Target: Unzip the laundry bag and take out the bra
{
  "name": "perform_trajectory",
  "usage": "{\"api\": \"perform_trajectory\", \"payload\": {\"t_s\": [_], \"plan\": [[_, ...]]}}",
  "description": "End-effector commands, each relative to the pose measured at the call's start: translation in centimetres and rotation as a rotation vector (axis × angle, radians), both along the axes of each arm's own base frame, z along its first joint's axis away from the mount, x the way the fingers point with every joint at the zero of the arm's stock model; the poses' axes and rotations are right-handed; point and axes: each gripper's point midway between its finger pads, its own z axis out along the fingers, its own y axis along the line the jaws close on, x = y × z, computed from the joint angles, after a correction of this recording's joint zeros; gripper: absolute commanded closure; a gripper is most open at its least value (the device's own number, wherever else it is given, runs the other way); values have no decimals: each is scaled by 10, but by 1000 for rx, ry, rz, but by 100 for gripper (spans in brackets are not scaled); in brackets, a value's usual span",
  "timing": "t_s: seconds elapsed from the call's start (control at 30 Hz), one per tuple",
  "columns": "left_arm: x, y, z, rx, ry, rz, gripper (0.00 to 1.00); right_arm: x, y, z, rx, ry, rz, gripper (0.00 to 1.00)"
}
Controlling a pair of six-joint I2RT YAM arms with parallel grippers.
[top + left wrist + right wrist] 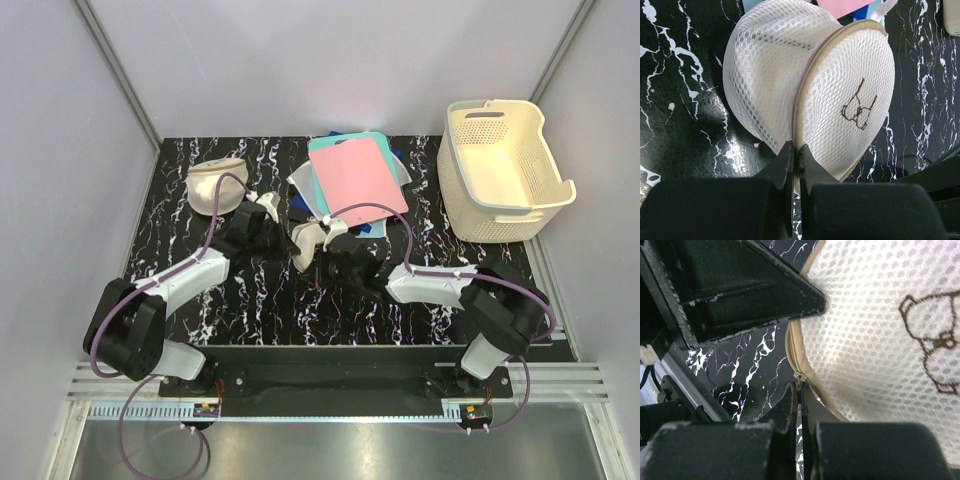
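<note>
The laundry bag point(308, 240), cream mesh with a dark squiggle on its face, lies mid-table between both arms. In the left wrist view the laundry bag point(770, 65) stands on edge, and my left gripper point(796, 152) is shut on its beige zipper rim point(805, 95). In the top view my left gripper point(285, 238) is at the bag's left side. My right gripper point(801, 390) is shut on the small zipper pull point(801, 377) at the rim of the bag point(875, 340). In the top view my right gripper point(335, 255) is at the bag's near edge. The bra is hidden.
A plain cream pouch point(215, 185) lies at the back left. A pink sheet point(355, 175) on a stack of flat items sits behind the bag. A cream plastic basket point(455, 150) stands at the back right. The left gripper's finger point(750, 290) is close above my right gripper.
</note>
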Motion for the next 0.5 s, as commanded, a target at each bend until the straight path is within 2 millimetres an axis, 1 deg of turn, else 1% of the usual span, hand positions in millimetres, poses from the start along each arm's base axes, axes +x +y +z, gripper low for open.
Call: {"api": "perform_trajectory", "payload": {"t_s": [0.0,0.03,0.2,0.33,0.47], "plan": [[19,7,21,6,-83,14,100,0,-2,15,26,-31,-20,100],[22,11,22,7,-87,24,100,4,-6,16,19,-43,-43,100],[25,26,24,28,-98,60,100,6,-14,13,-2,-51,-70,100],[27,32,26,47,-109,75,100,6,-17,13,-12,-54,-79,100],[29,39,27,56,-112,94,100,7,-24,10,-36,-58,-99,100]]}}
